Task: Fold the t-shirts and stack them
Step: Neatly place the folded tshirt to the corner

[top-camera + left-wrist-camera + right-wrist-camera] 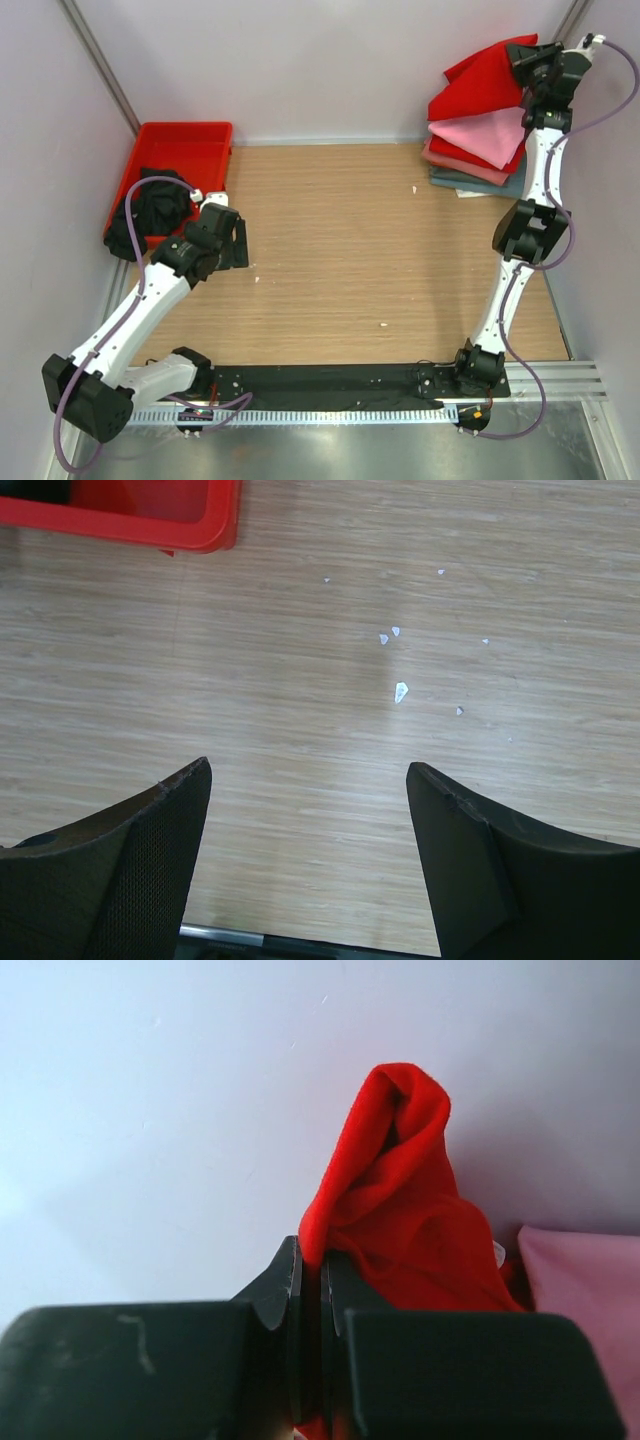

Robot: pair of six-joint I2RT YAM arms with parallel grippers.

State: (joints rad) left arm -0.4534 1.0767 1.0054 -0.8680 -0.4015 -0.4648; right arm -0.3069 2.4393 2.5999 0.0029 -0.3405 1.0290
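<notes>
Now a fold of the bright red t-shirt (400,1200) is pinched between the closed jaws of the right gripper (310,1260), at the far right corner above the pile of t-shirts (478,145) (pink, red and grey-blue layers are seen). The left gripper (308,780) is seen over the wooden table (300,660), jaws spread far apart and nothing between them, near the red tray (185,135), where a black t-shirt (160,205) is crumpled.

Light wood-grain table (340,260) fills centre of top view, w/ tiny white specks (400,691) on it. Plain pale back wall (320,60) across top, left wall (40,200) & right wall (615,280) same colour. Grey metal post (97,60) upper left, another upper right. Black strip (330,382) & ribbed metal rail (350,412) along bottom edge. Light soft, even.
</notes>
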